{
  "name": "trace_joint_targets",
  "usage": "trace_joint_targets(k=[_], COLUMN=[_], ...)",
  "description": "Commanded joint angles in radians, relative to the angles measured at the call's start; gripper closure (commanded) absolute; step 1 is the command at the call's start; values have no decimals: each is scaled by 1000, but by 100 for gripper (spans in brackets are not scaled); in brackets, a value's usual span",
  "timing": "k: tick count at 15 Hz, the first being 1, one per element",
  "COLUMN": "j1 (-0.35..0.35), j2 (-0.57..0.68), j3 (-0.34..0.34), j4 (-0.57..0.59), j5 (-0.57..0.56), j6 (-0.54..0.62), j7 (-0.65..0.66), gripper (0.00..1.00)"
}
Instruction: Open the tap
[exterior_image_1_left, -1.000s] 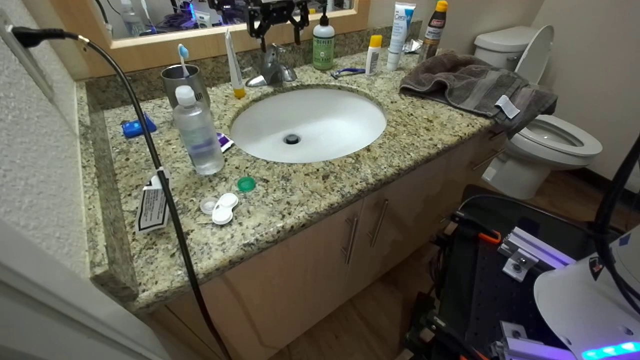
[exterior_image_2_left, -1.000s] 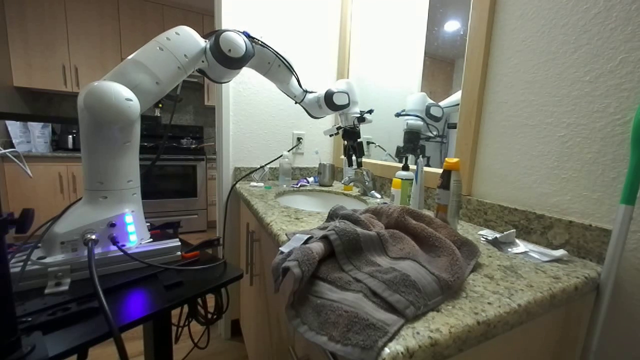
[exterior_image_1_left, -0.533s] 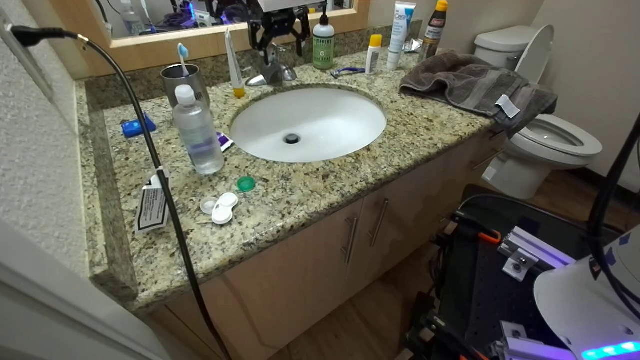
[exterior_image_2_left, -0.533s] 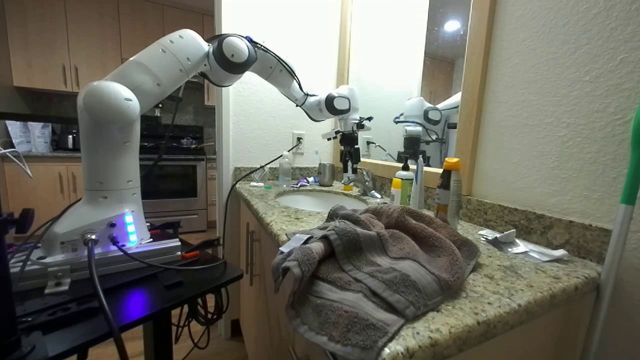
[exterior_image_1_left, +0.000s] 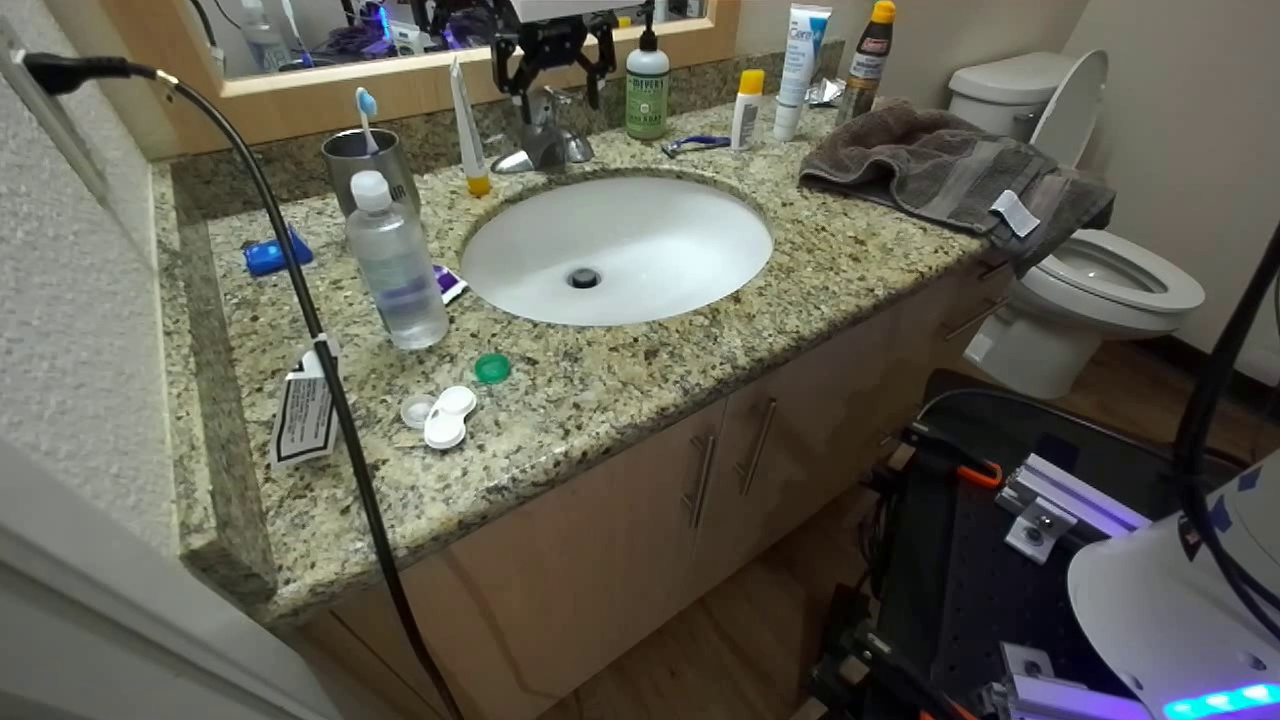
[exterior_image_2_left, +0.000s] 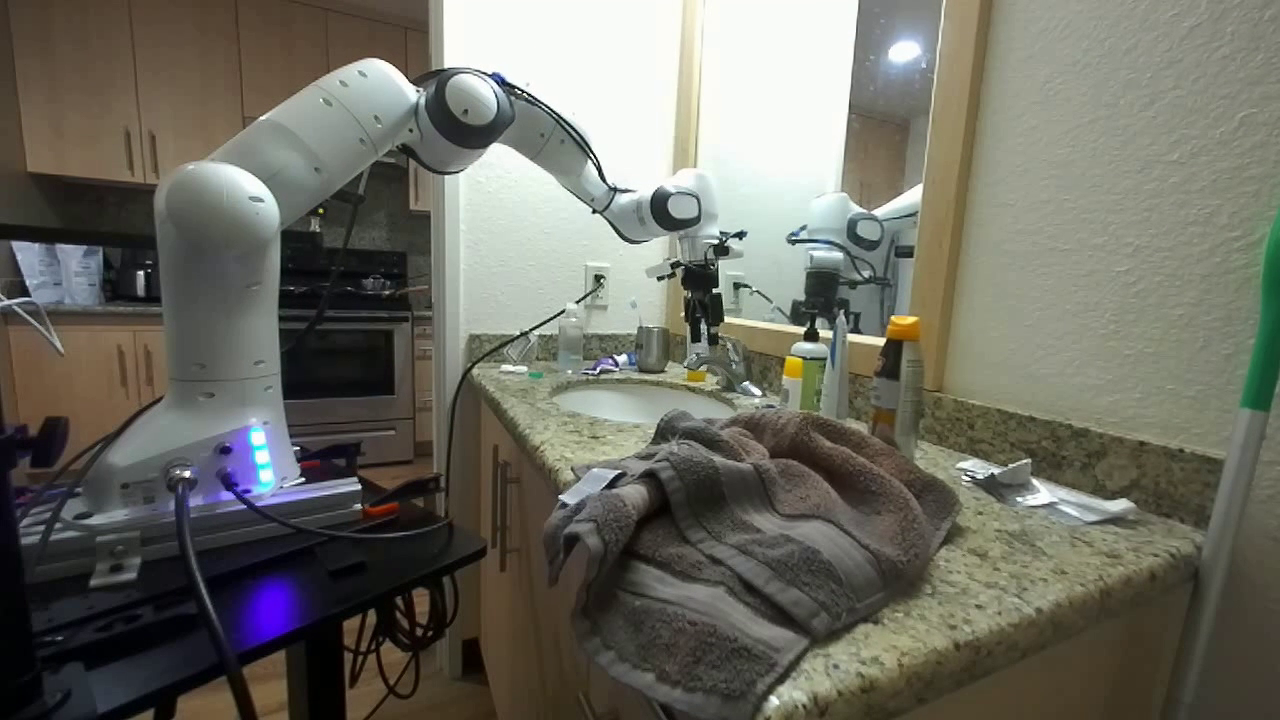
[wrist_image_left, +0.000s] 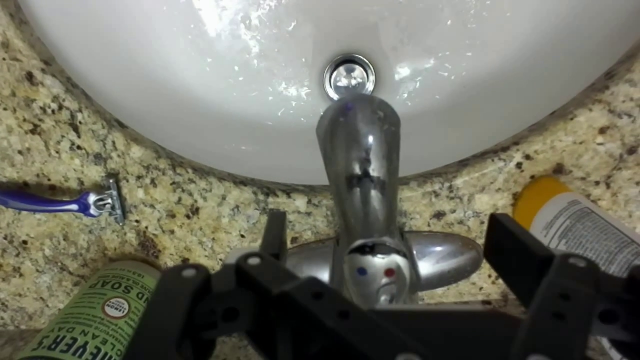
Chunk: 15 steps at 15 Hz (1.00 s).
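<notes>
Red, blue dots on tap: wrist view only; gripper spread above.

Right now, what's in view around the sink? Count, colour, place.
counter: 1, beige, beneath mirror
basin: 1, white, in counter
tap: 1, silver, beside basin
soap bottle: 1, green, beside tap
razor: 1, violet, near soap bottle
upright tubes: 2, whitish, on counter
cup: 1, grey, on counter
toothbrush: 1, blue, in cup
clear bottle: 1, colourless, near cup
yellow-capped bottles: 2, white and dark, on counter
towel: 1, brownish, over counter edge
lens case: 1, white, on counter
cord: 1, black, across counter
arm: 1, white, bent over counter
fingers: 2, black, spread near tap
</notes>
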Motion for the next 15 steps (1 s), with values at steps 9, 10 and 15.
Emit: trace_joint_targets(k=[9,10,15], j1=[-12,-11,-13], j2=[-3,-6,-18], j3=[3,2,-6], j4=[-1,-6,-8], j5=[15,14,14], j6=[32,40,69], j7=[15,17,20], gripper=[55,62,95])
